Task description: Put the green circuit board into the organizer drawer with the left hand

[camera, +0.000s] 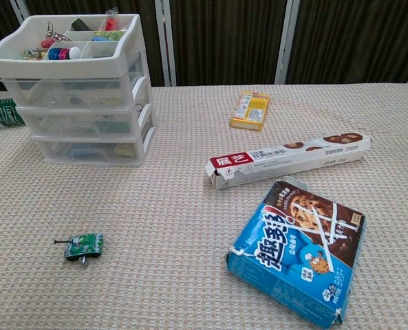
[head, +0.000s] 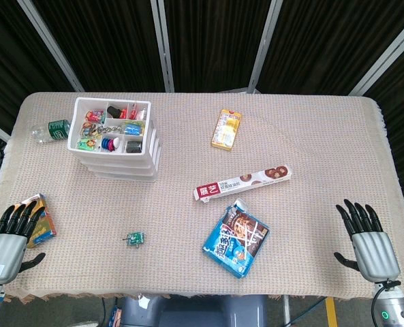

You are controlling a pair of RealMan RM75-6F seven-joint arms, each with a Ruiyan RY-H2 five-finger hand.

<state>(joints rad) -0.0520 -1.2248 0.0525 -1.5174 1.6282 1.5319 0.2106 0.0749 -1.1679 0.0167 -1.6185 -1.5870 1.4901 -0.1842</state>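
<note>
On the near left of the table: the green circuit board (head: 135, 238) lies flat on the woven cloth, alone, well apart from everything else.
Organizer drawer (camera: 80, 89): a white three-tier unit at the far left, all drawers pushed in, its open top tray full of small coloured odds and ends.
Left hand (head: 12, 235): at the near left edge, fingers spread and straight, holding nothing, its fingertips over an orange and blue packet (head: 41, 219); well apart from the circuit board.
Right hand (head: 368, 238): at the near right edge, fingers apart, holding nothing.
Blue cookie bag (camera: 300, 249): lying flat, near centre-right, its torn end towards the far side.
Long baking paper box (camera: 286, 160): just beyond the bag, lying slantwise, one end flap open.
Yellow box (head: 226, 129): further back, by itself.
Plastic bottle (head: 52, 130): on its side, green label, just left of the organizer.
</note>
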